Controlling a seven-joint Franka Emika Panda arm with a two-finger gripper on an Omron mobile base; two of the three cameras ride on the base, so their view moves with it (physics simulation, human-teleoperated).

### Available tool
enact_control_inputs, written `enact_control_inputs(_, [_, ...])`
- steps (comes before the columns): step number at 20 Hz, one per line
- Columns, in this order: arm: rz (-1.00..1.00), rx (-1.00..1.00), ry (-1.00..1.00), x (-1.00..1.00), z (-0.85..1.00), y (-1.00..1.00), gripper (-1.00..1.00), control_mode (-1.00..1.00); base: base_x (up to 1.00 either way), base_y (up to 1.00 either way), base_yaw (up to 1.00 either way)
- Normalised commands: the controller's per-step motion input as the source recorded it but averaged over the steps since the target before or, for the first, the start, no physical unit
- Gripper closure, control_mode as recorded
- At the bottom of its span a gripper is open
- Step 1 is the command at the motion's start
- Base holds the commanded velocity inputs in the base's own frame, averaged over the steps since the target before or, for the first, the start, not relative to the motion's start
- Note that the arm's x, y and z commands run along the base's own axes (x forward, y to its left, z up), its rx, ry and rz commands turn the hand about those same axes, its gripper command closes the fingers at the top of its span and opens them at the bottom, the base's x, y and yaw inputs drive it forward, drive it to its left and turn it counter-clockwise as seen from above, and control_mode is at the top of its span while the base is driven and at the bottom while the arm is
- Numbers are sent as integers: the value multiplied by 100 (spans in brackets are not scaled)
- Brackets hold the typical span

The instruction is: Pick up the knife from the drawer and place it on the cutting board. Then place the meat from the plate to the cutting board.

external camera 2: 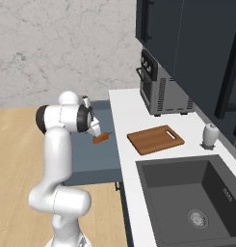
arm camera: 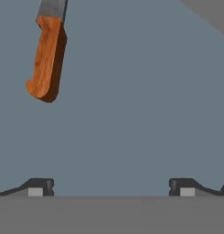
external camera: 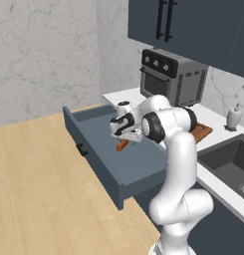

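Observation:
The drawer point(external camera: 106, 149) stands pulled out, dark slate-blue, with a small black handle on its front. On its floor lies the knife point(external camera: 122, 145), orange-red handle toward me in the hand view point(arm camera: 47, 59), blade running off the top edge. My gripper point(arm camera: 111, 187) hangs open over the drawer floor, and the knife sits ahead and to the left of the fingertips point(arm camera: 38, 187), untouched. From the sides, the gripper point(external camera: 129, 138) point(external camera 2: 96, 131) hovers just above the knife point(external camera 2: 101, 138). The cutting board point(external camera 2: 155, 139) point(external camera: 202, 132) lies bare on the counter. The meat and the plate are out of view.
A toaster oven point(external camera: 171, 77) point(external camera 2: 163, 87) stands at the back of the white counter point(external camera 2: 131, 116). A dark sink point(external camera 2: 191, 193) lies near the board, with a soap dispenser point(external camera 2: 209, 135) beside it. Dark cabinets hang above. The drawer's walls point(external camera: 93, 154) enclose the knife.

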Motion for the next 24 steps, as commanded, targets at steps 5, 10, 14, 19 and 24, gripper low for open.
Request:
enact_control_inputs(5, [0,4,0,3,-23,0,-100,-100,0,0,0])
enact_control_inputs(10, [0,3,-5,28,-3,0,-100,-100,0,0,0])
enact_control_inputs(14, [0,-2,-3,10,-39,0,-100,-100,0,0,0])
enact_control_inputs(19, [0,2,-6,27,-21,0,-100,-100,0,0,0])
enact_control_inputs(24, [0,5,-7,28,-7,0,-100,-100,0,0,0])
